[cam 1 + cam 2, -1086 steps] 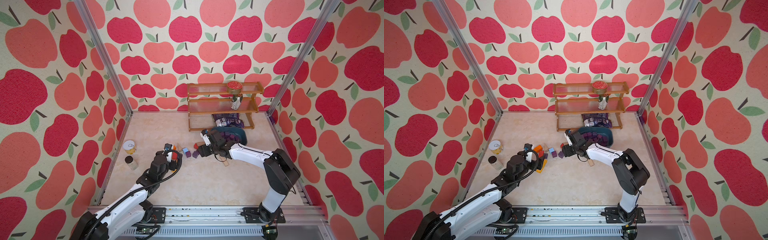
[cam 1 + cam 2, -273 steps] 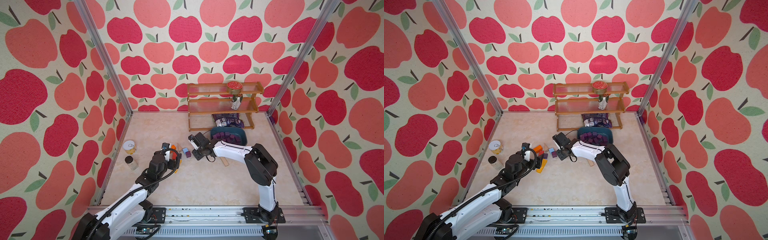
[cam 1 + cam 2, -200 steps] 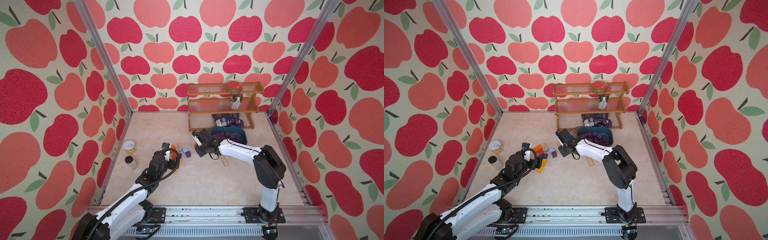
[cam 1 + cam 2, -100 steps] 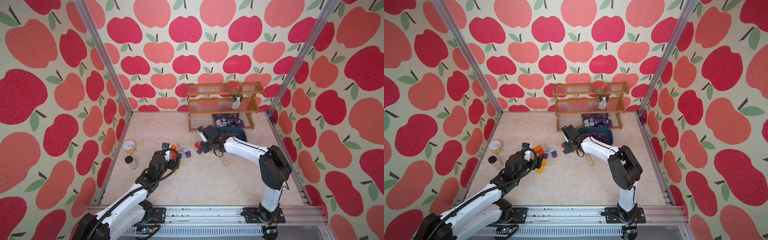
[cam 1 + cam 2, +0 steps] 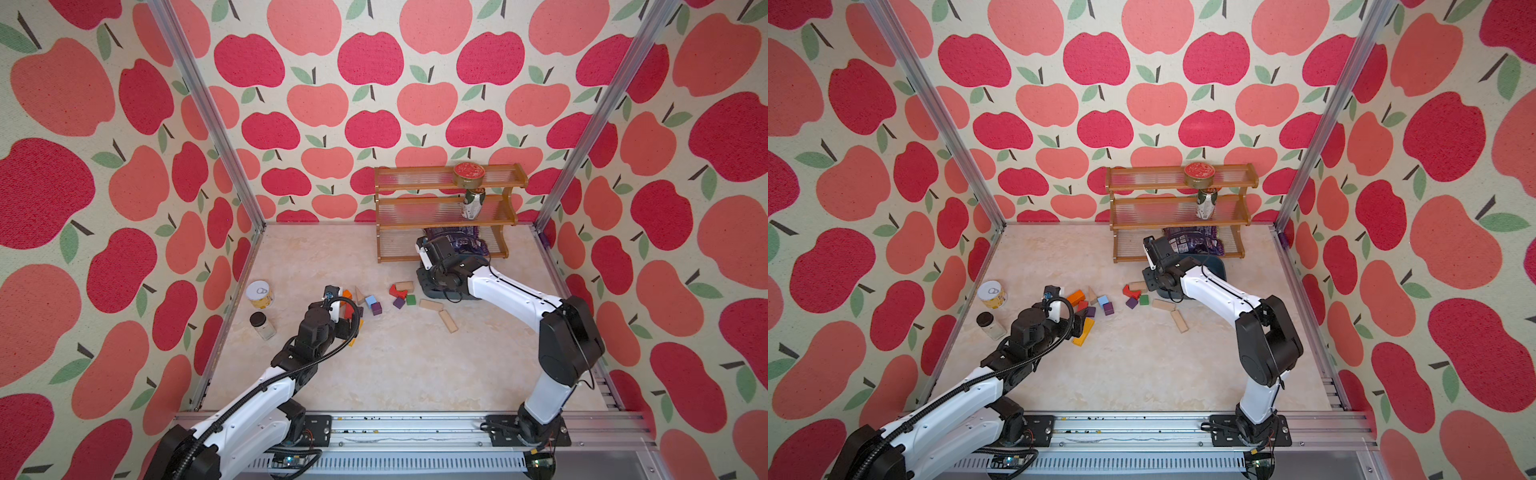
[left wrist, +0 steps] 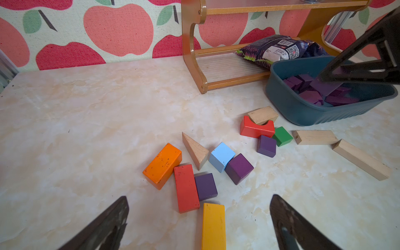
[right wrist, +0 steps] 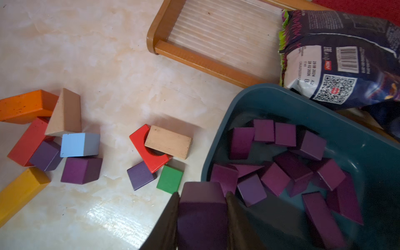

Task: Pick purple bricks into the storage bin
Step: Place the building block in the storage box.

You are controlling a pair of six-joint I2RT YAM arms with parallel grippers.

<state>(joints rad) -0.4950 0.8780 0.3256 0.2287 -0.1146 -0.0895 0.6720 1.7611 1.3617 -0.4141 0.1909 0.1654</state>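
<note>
My right gripper [image 7: 202, 198] is shut on a purple brick [image 7: 202, 207] and holds it over the left rim of the teal storage bin [image 7: 218, 134]. Several purple bricks [image 7: 279, 171] lie inside the bin. Three more purple bricks [image 6: 205, 186] [image 6: 239, 167] [image 6: 266, 145] sit on the table among coloured blocks. My left gripper [image 6: 200, 200] hangs open just short of that cluster, holding nothing, with a yellow block [image 6: 213, 225] between its fingers. In both top views the right arm [image 5: 498, 286] hides most of the bin [image 5: 1219, 266].
A wooden rack [image 5: 444, 216] stands behind the bin with a snack bag [image 7: 337, 65] on its lowest tier. Orange [image 6: 162, 165], red [image 6: 186, 188], light-blue, green and tan blocks [image 6: 361, 159] lie around the purple ones. A can [image 5: 259, 294] and a jar [image 5: 262, 325] stand by the left wall.
The right gripper has carried the purple brick from the block cluster back and to the right, to the bin's edge. The left arm has not moved.
</note>
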